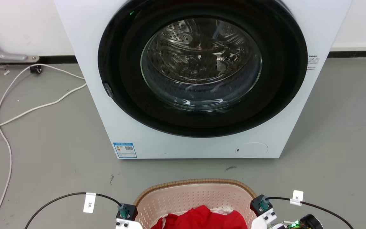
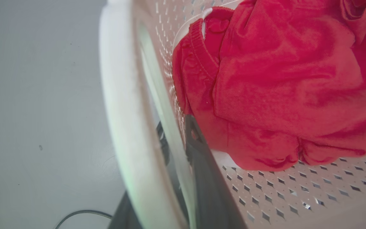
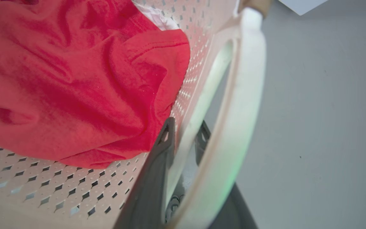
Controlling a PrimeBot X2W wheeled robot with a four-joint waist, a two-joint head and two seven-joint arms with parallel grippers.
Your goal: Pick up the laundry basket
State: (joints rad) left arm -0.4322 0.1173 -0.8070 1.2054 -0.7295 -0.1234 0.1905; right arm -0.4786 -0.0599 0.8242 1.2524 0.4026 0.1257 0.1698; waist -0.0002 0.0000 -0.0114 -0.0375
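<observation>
The laundry basket (image 1: 195, 182), cream and perforated with a brown woven rim, sits on the grey floor at the bottom middle of the head view, just in front of the washing machine. A red garment (image 1: 202, 219) lies in it. My left gripper (image 2: 176, 125) straddles the basket's left wall (image 2: 170, 105) beside the white handle (image 2: 122, 111), one finger inside and one outside, shut on it. My right gripper (image 3: 186, 124) grips the right wall (image 3: 199, 70) the same way, next to the other white handle (image 3: 243, 95).
The white washing machine (image 1: 202, 79) stands close behind the basket, its round glass door shut. White cables (image 1: 11, 111) trail over the floor at the left. Black tagged cables (image 1: 75, 194) loop from my wrists. Open grey floor (image 1: 345, 143) lies to the right.
</observation>
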